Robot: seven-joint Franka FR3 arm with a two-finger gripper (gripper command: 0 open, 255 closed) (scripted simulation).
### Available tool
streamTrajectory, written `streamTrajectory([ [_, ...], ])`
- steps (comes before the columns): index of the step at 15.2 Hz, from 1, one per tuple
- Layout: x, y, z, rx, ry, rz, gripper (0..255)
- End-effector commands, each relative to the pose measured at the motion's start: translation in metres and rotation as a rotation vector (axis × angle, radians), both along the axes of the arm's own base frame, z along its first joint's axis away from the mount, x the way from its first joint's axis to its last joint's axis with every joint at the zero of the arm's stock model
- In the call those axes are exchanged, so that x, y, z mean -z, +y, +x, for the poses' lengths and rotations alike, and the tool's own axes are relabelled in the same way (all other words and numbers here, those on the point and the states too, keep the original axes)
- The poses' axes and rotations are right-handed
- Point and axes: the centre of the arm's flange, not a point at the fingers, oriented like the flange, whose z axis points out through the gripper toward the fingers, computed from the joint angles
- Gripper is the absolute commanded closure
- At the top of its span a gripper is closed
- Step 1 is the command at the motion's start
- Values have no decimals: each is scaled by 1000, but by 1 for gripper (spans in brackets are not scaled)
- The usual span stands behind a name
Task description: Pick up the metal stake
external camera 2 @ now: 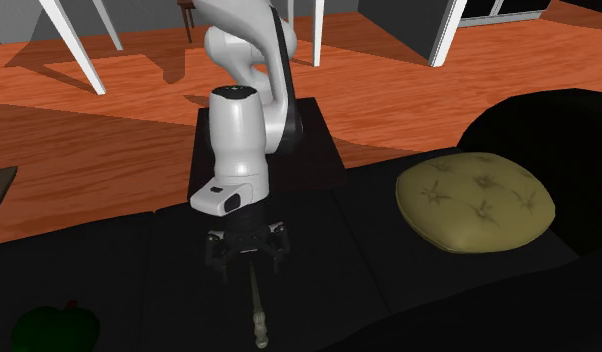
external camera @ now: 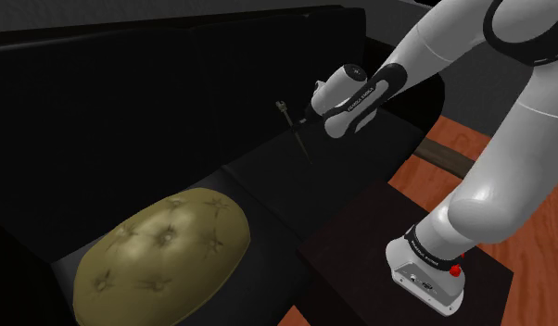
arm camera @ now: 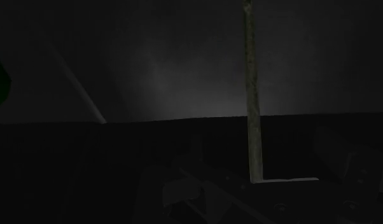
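Observation:
The stake [external camera 2: 256, 305] is a thin, dull grey-brown rod with a knobbed head, lying out from under my gripper [external camera 2: 251, 266] over the black sofa seat [external camera 2: 389, 290]. In the shoulder view the stake [external camera: 287, 118] slants up beside the gripper [external camera: 305, 123], its head towards the backrest. My gripper is open and tilted down over the stake's near end, with a finger on either side. In the wrist view the stake [arm camera: 250, 95] runs straight away from the hand, close to one finger. I cannot tell whether anything touches it.
An olive tufted cushion [external camera: 161, 245] [external camera 2: 474, 205] rests on the same sofa [external camera: 129, 120], well away from the gripper. A dark green object [external camera 2: 54, 325] lies on the seat at the second exterior view's lower left. My stand [external camera: 379, 231] sits on an orange wood floor [external camera 2: 89, 150].

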Motion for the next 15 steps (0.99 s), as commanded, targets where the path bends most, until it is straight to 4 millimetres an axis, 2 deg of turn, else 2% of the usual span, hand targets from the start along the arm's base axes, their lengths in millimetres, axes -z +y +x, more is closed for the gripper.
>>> streamTrajectory([
  [1,11,1,3,-4,-9,-4,0],
  [7,46,1,3,-4,-9,-4,0],
  [9,46,1,3,-4,-9,-4,0],
  [10,45,0,3,-4,-9,-4,255],
  [15,45,0,4,-4,-9,-4,255],
])
